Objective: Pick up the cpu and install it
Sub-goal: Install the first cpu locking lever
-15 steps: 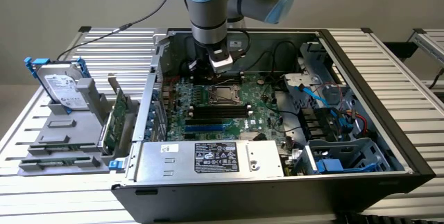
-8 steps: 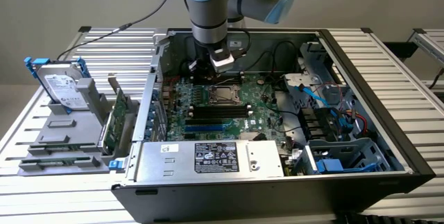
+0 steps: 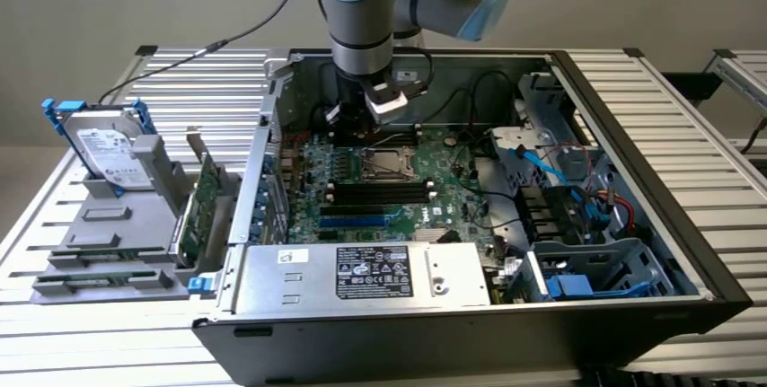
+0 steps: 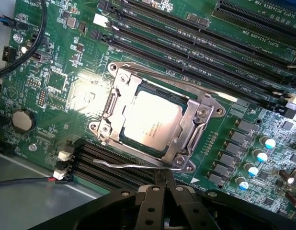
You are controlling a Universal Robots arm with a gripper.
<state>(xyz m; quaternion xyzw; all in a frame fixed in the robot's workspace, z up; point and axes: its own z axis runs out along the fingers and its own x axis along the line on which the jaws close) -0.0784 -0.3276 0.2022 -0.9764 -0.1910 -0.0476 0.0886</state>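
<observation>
Cpu (image 4: pixel 150 120) lies seated under the socket frame (image 4: pixel 201 115), far-middle on the motherboard (image 3: pixel 359 198). The gripper (image 4: pixel 163 182), its 2 fingers closed on nothing, hovers beside the latch lever (image 4: pixel 129 165). Any push is probably best kept square on that wire and off the chip.

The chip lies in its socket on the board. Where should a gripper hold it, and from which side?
Likely from straight above, pinching two opposite edges of the chip, at its raised silver top: it lies flat and the metal frame surrounds it closely.
</observation>
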